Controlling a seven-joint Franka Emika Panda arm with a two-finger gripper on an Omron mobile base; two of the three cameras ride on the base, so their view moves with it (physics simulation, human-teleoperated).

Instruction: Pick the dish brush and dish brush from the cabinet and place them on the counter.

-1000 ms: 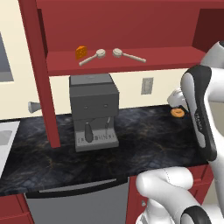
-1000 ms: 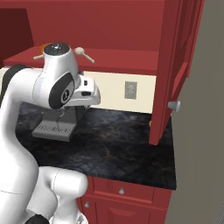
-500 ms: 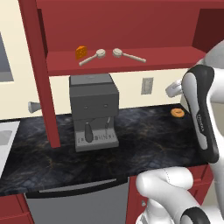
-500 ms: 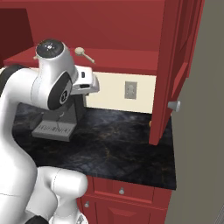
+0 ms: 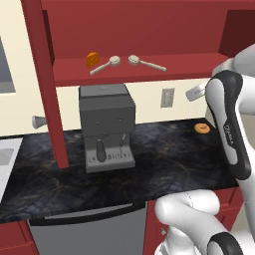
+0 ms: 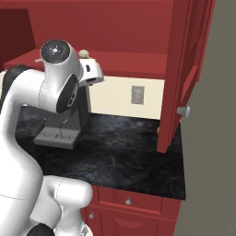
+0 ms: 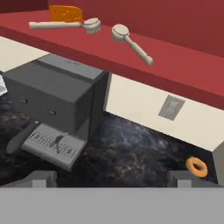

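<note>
Two pale beige dish brushes lie on the red inner shelf point(image 5: 164, 72) of the open cabinet point(image 5: 42, 74). The left dish brush point(image 5: 105, 65) point(image 7: 65, 25) has its handle pointing left. The right dish brush point(image 5: 146, 63) point(image 7: 131, 43) points its handle right. Their round heads nearly meet. In the hand view my gripper point(image 7: 111, 177) stands open and empty, below shelf level and in front of it, with both brushes above it. The black counter point(image 5: 169, 159) point(image 6: 124, 156) runs below.
A small orange block point(image 5: 91, 59) point(image 7: 65, 13) sits on the shelf just left of the brushes. A grey coffee machine point(image 5: 107, 124) point(image 7: 57, 100) stands on the counter under the shelf. A donut point(image 5: 201, 128) point(image 7: 197, 166) lies at the right. The open cabinet door point(image 6: 184, 69) juts out there.
My hand has risen toward the shelf and edged a little forward. The brushes have not moved and the gripper has stayed open.
</note>
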